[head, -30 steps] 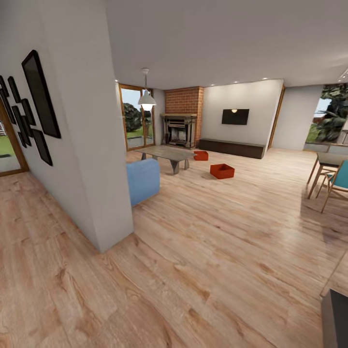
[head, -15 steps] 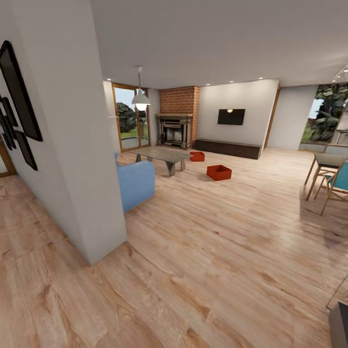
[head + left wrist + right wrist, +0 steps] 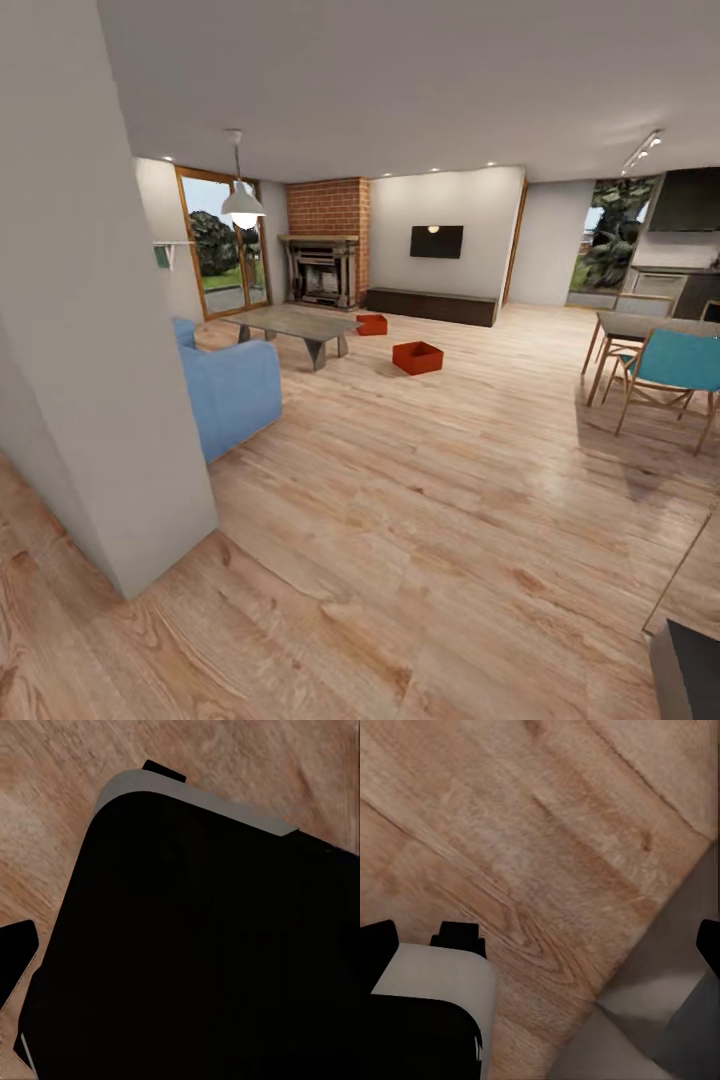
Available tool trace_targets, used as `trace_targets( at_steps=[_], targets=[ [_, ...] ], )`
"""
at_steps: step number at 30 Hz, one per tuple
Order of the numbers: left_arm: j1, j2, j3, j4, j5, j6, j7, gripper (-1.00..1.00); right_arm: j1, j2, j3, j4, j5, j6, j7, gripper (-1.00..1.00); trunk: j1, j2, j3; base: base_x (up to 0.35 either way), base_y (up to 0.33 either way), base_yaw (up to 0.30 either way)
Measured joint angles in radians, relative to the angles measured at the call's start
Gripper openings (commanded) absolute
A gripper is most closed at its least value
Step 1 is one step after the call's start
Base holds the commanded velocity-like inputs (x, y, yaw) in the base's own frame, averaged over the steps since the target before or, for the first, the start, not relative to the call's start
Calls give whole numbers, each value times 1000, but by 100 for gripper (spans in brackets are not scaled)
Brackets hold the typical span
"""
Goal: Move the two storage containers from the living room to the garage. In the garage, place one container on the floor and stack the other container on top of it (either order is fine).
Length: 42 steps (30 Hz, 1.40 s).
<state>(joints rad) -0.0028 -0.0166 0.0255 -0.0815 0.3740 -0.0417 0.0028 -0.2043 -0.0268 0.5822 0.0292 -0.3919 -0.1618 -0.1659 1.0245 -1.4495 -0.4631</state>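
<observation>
Living room wood floor point(image 3: 420, 480) lay ahead, both containers point(image 3: 417, 357) point(image 3: 372, 324) unmoved on it near the table point(image 3: 290, 322); task barely begun, right gripper open and empty, left gripper's state not discernible.

Both arms hang low with the wrists aimed downward, close beside the robot's base point(image 3: 210, 960), a black rounded block with a pale grey rim. The right gripper point(image 3: 542, 945) has its dark fingertips point(image 3: 376, 943) spread wide apart with nothing between them. Of the left gripper point(image 3: 180, 952), one dark fingertip point(image 3: 18, 945) shows; the other merges with the black base, so its spread cannot be told
</observation>
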Motion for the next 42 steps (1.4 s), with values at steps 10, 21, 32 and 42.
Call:
trace_targets(
  at_steps=[10, 21, 32, 42],
  targets=[
    [0, 1, 0, 0, 0, 0, 0, 100, 0, 0, 2, 0, 0, 0, 0, 100, 0, 0, 0, 322, 0, -244],
    [0, 6, 1, -16, 0, 5, 0, 100, 0, 1, 4, 0, 1, 3, 1, 100, 0, 0, 0, 322, 0, -246],
    [-1, 30, 0, -231, -6, 109, 0, 100, 0, 2, 3, 0, -1, 7, 2, 100, 0, 0, 0, 323, 0, -246],
    [0, 48, 0, -246, -10, 130, 1, 100, 0, 11, 3, 0, -6, 14, 2, 100, 0, 0, 0, 323, 0, -94]
  ],
)
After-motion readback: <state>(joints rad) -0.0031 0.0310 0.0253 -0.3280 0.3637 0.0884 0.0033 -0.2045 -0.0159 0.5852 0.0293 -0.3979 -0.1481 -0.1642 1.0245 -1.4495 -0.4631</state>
